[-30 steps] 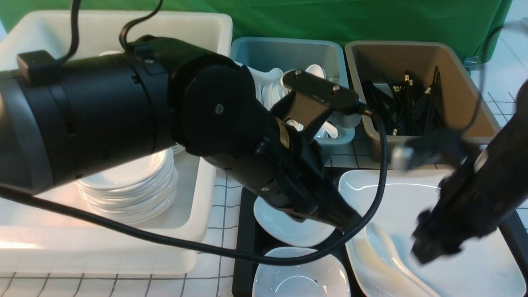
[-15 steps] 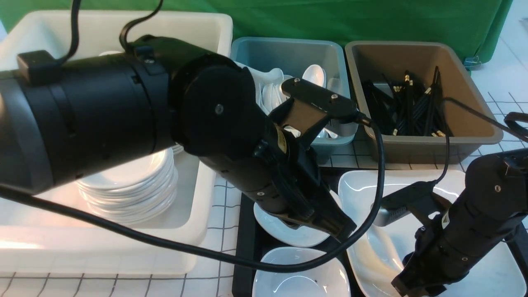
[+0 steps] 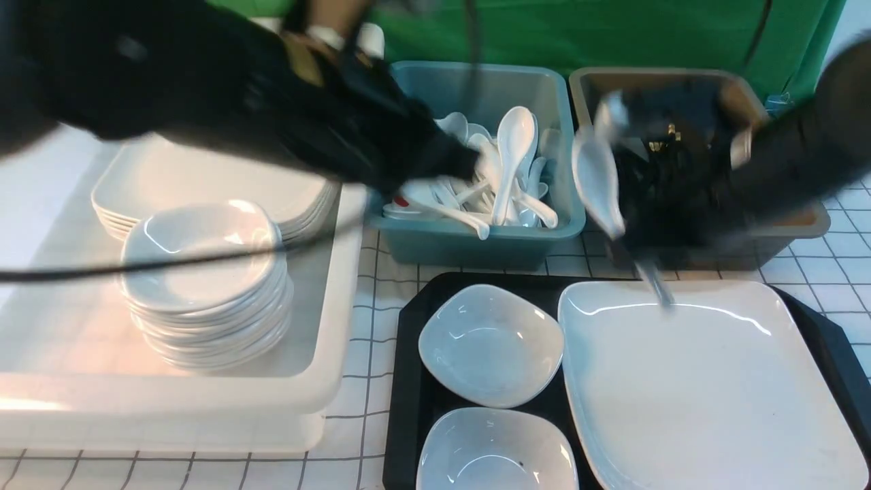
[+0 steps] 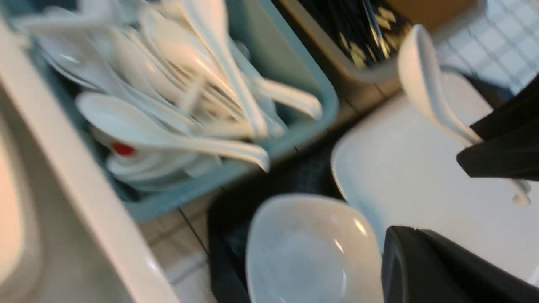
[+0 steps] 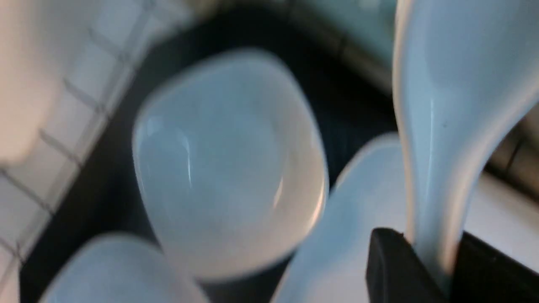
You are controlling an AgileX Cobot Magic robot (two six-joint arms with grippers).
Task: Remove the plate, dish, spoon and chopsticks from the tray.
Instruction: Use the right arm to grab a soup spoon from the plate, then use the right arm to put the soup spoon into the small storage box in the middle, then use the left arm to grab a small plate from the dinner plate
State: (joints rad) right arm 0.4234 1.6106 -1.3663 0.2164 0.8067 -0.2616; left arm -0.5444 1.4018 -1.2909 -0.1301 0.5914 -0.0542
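On the black tray [image 3: 407,381] most of your job is not done yet. Its biggest load, the plate [image 3: 694,388], lies flat on the right side. It is wide and shiny, so a pinch on its rim could slide off.

Behind the tray, the teal bin [image 3: 476,241] is heaped with other spoons [image 3: 514,163]. A drop from high up could bounce out or chip one. The brown bin [image 3: 810,223] stands just beside it, so bad aim puts the spoon in the wrong box.

One dish [image 3: 490,344] and a second dish [image 3: 493,456] sit on the tray's left side. If something falls, it could crack them.

The spoon [image 3: 597,177] is up in the air between the two bins, bowl end up. Your right pincer [image 5: 431,263] is clenched on its thin handle. The heavy bowl could twist it loose, and a fast swing makes that worse.

Your left pincer [image 3: 456,162] is pinched shut, and I can see nothing in it. It hangs by the teal bin, so your two arms could bump there.
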